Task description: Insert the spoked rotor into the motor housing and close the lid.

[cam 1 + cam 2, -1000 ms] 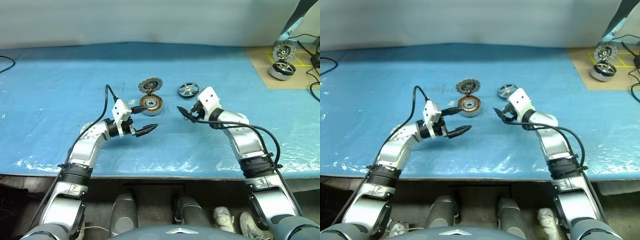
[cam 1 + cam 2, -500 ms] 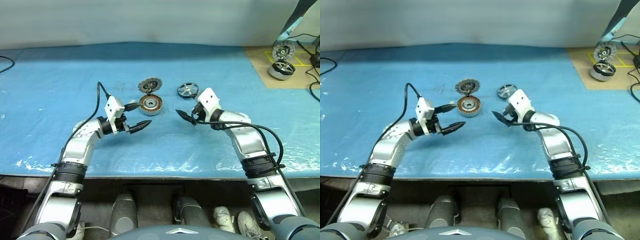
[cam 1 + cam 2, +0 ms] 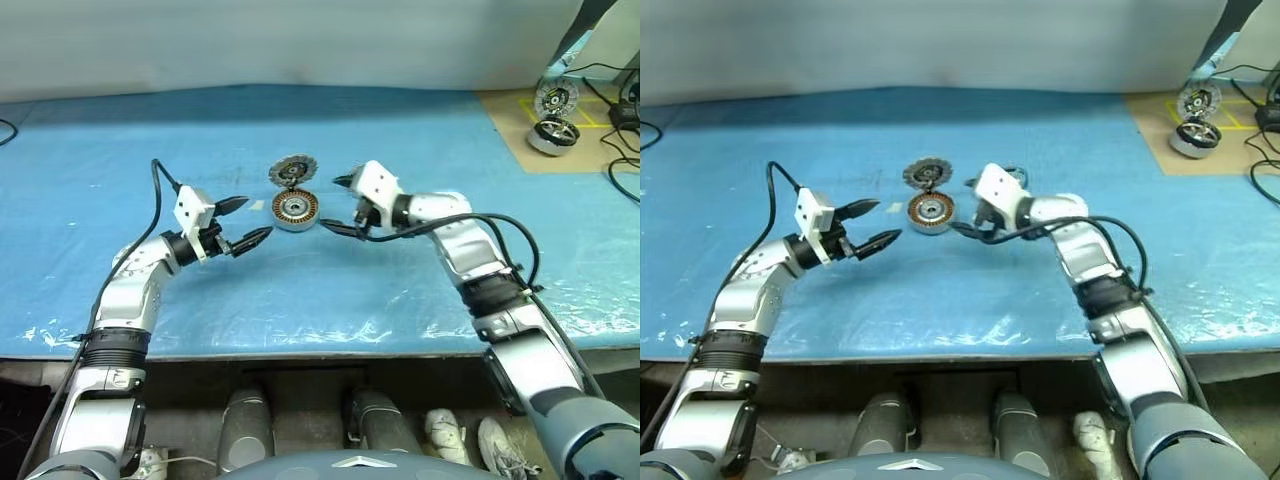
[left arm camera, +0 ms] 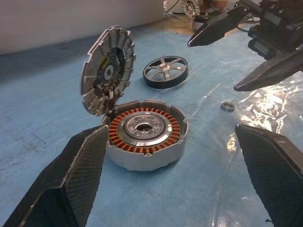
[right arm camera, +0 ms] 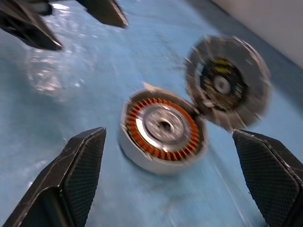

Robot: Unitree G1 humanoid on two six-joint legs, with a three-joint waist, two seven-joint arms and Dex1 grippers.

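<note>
The motor housing (image 4: 144,134) is sitting on the blue table (image 3: 120,150) with its lid (image 4: 107,70) standing up open at the back edge. The spoked rotor (image 4: 165,71) is lying to the right of it. The left tool (image 3: 243,222) and the right tool (image 3: 338,205) are hovering on either side of the housing, both with fingers spread apart and holding nothing.

A blue plastic sheet (image 3: 300,290) covers the table, brown cardboard (image 3: 520,130) at its far-right corner, pale wall (image 3: 300,40) behind.
</note>
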